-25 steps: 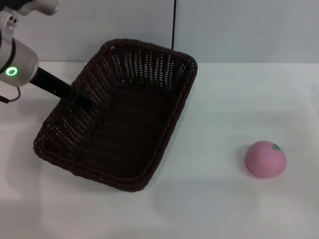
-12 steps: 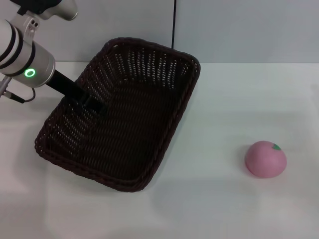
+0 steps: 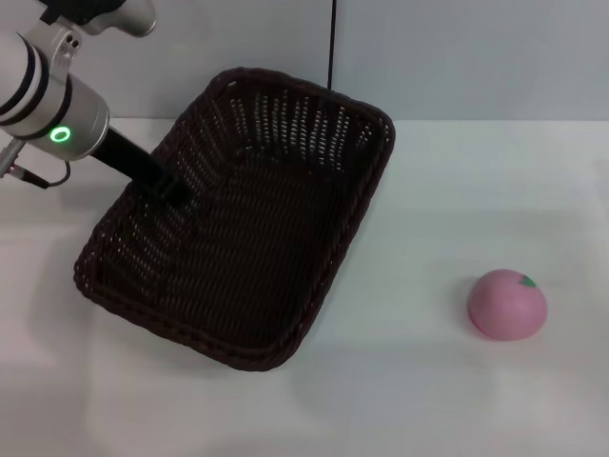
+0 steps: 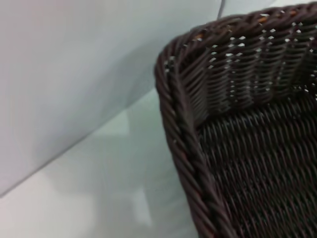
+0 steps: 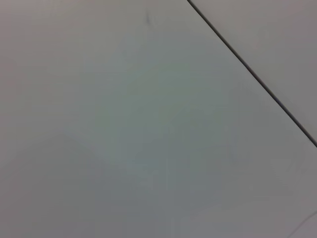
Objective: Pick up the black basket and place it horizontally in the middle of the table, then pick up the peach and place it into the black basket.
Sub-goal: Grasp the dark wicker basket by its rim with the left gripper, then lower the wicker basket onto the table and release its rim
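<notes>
One gripper at work: head view shows left gripper point(image 3: 171, 188) clamped on left rim of black basket point(image 3: 247, 219), which sits skewed on left half of tabletop point(image 3: 428, 381), far corner toward back edge. Peach point(image 3: 507, 304) rests well apart, toward right edge. Left wrist view: basket's braided rim corner up close above tabletop. Right wrist view: only blank grey surface; right gripper out of sight.

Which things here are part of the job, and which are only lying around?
Part of the job: black basket, held at its left rim by the left gripper; peach, apart from the basket on the robot's right; white table.

Lying around: nothing else is on the table.
</notes>
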{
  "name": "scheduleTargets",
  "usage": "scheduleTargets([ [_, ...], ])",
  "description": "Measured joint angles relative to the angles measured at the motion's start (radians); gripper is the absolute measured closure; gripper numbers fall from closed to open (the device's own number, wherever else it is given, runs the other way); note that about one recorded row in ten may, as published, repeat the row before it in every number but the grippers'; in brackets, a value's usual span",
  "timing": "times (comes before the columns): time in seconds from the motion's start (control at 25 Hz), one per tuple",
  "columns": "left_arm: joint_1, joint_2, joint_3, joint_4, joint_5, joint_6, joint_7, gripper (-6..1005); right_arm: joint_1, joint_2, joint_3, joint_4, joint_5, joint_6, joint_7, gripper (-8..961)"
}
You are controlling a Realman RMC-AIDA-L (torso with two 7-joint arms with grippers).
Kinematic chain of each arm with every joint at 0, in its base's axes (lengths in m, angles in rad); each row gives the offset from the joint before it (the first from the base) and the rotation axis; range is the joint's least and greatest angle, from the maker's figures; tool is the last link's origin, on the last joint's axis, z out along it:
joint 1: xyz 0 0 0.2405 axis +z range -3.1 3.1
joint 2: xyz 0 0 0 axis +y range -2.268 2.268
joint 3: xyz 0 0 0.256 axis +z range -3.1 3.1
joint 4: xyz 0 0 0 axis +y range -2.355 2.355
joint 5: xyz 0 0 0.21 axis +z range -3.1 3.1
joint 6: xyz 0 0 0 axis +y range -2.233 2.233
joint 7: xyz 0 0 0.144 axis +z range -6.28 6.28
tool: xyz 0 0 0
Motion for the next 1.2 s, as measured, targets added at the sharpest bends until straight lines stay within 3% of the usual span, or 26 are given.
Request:
scheduleTargets([
  [0.04,0.000,0.000,-0.001,0.003,-0.003,-0.007,0.005,645,-0.002,0.000,0.001,-0.004,0.000,0.004,0.000,277],
  [0.28,-0.027,0.002,-0.001,0.008,0.007,-0.002,0.039,711,-0.008,0.000,0.003,-0.008,0.001,0.010,0.000,278],
  [0.48,-0.068,0.000,0.012,0.039,0.063,0.036,0.189,767,-0.009,0.000,0.003,-0.010,0.001,0.010,0.000,278],
  [0.72,-0.080,-0.003,0.137,0.114,0.143,0.028,0.397,777,-0.016,0.000,0.003,-0.012,0.001,0.011,0.001,278],
  [0.84,-0.070,-0.006,0.193,0.157,0.095,0.003,0.596,777,-0.027,0.000,0.003,-0.012,0.001,0.011,0.007,278],
  [1.2,-0.070,-0.007,0.216,0.196,-0.122,-0.011,0.788,793,-0.039,-0.001,0.003,-0.012,0.001,0.011,0.042,278],
])
